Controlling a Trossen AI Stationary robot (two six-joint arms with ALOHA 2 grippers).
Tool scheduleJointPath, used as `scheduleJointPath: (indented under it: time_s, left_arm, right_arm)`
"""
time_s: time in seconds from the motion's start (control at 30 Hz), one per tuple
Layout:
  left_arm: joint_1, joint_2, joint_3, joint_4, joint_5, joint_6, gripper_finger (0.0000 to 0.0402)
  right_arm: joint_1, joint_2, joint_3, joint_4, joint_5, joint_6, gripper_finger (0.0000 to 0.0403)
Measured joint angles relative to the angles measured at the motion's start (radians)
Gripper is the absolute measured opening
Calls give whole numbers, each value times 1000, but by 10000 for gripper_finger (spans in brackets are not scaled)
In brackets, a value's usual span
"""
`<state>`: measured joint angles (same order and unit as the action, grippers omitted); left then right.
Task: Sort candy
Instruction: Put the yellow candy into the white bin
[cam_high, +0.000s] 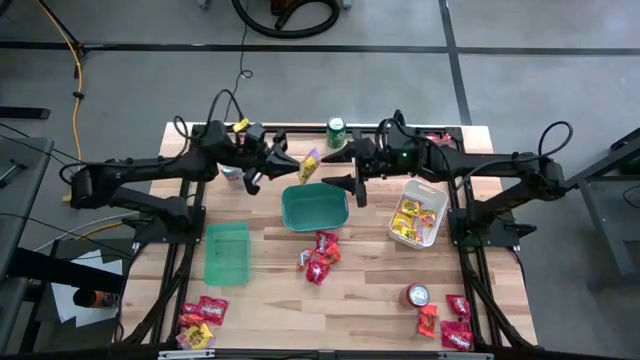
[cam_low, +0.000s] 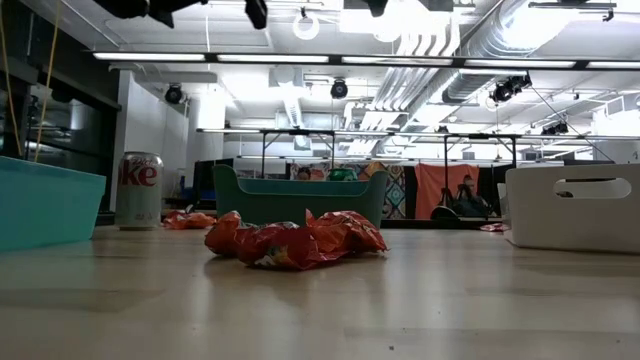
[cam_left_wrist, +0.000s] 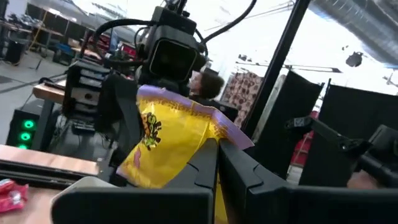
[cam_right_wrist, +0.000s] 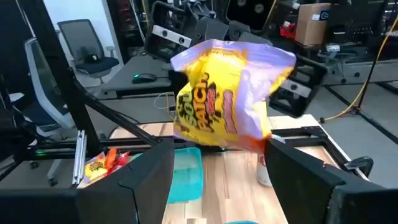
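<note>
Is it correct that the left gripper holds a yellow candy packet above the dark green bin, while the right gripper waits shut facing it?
Not quite. The right gripper is open, not shut: the right wrist view shows its fingers spread apart. The rest holds: the left gripper is shut on the yellow candy packet, in the air over the far edge of the dark green bin, seen in the high view.

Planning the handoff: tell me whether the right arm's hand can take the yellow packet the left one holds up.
Probably yes: the right hand is open, facing the yellow packet pinched in the left hand, with nothing between them.

floor: grey concrete (cam_high: 120, 80) | ceiling: white ducts (cam_low: 440, 40), strip lights (cam_low: 300, 57)
</note>
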<state>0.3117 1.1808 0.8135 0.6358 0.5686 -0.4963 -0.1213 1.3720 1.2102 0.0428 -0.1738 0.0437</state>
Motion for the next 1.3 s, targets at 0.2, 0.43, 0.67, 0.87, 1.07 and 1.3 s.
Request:
scheduleJointPath:
  time_s: [0.2, 0.43, 0.67, 0.87, 1.07, 1.3]
  left_arm:
    - [-62, 49, 31, -5, -74, -16, 0]
    - [-120, 51, 39, -3, -100, -24, 0]
    - [-125, 48, 39, -3, -72, -26, 0]
    - [-123, 55, 39, -6, -78, 31, 0]
    - [-122, 55, 39, -4, -115, 37, 1]
    - [-115, 51, 39, -16, -131, 73, 17]
  right_arm:
    - [11, 0, 0, -1, 1, -27, 245]
    - [11, 0, 0, 3, -3, -49, 245]
    - [32, 0, 0, 76, -116, -24, 245]
    - [69, -2, 0, 65, -53, -26, 244]
    - [71, -2, 0, 54, 5, -26, 180]
    - [68, -2, 0, 16, 6, -26, 14]
